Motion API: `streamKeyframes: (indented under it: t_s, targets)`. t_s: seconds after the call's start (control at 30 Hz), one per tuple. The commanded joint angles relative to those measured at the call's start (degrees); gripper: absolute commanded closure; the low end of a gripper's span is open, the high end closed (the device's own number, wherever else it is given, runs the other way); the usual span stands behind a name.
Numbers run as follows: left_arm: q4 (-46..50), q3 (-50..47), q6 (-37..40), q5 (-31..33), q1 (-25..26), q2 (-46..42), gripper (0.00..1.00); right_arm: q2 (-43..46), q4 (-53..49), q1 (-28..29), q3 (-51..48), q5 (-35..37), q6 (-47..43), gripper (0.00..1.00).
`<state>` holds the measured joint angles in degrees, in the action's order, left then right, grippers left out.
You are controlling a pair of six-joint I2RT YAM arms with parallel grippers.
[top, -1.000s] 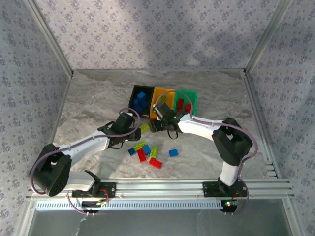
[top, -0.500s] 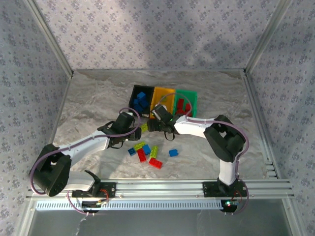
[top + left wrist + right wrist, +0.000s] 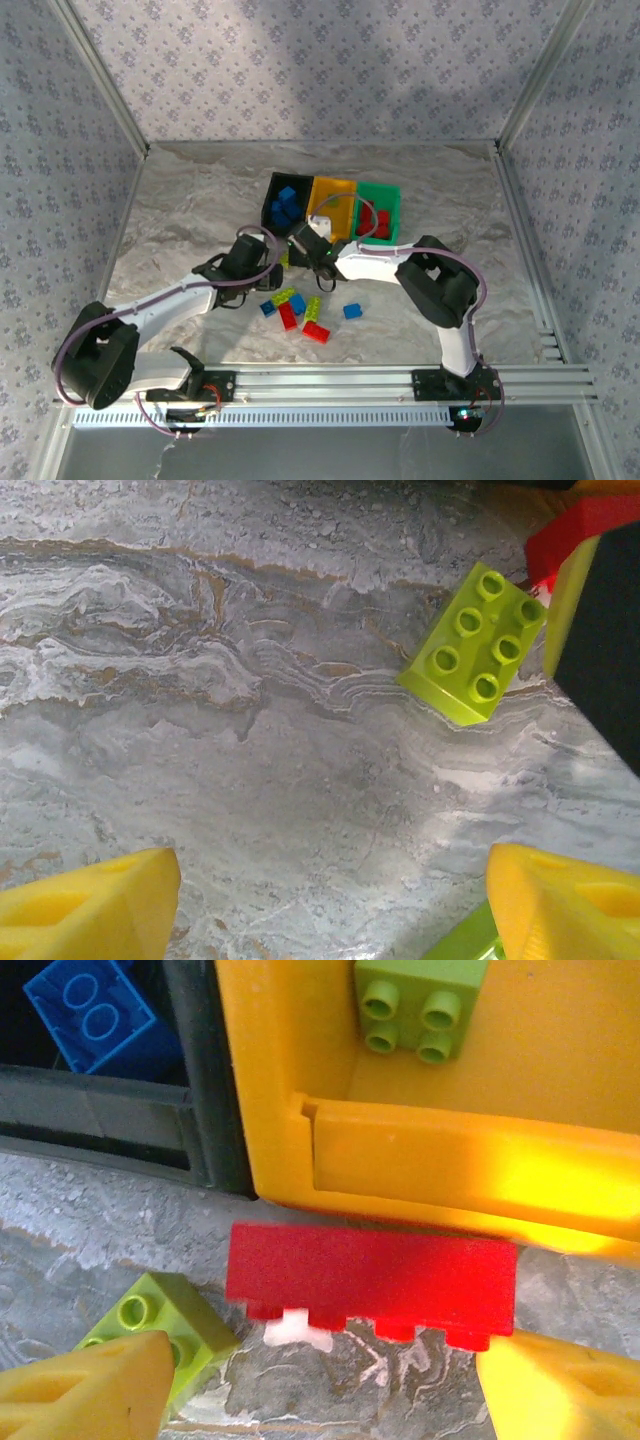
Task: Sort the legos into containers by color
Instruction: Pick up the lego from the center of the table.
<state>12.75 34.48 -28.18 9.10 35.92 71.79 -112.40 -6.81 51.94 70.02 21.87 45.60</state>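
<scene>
Red brick [image 3: 370, 1280] lies on the table [image 3: 90, 1210], close against the near wall of the orange-yellow bin [image 3: 280, 1080]. A lime brick [image 3: 150, 1325] sits just beside it, toward the black bin [image 3: 100, 1120].

Your right gripper [image 3: 320, 1390] hangs over the red brick, jaws spread wide, holding nothing. Left gripper [image 3: 325, 915] is likewise wide and empty, over bare table near that lime brick.

Sorted so far:
- blues in the black bin
- reds in the green bin [image 3: 381, 188]
- one lime in the orange-yellow bin

About seven loose bricks [image 3: 313, 307] lie well in front of the orange-yellow bin. Judged past halfway.
</scene>
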Motion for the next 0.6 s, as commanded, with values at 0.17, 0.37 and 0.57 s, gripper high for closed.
streamKeyframes:
  t_s: [0.17, 0.37, 0.57]
  targets:
    - [-2.36, -2.7, -0.83, -1.27, -1.69, -3.71, 0.2, -3.41, -1.26, -1.93, 3.04, 5.29, 1.74, 0.2]
    - [-1.08, -3.17, -0.13, -1.45, -2.63, -5.8, 0.2, -4.02, -1.8, -1.75, 3.44, 5.8, 0.9, 0.22]
    - [-0.89, -4.13, -0.11, -1.38, -3.62, -7.79, 0.2, -1.39, -0.84, -0.76, -1.09, 5.06, 0.89, 0.32]
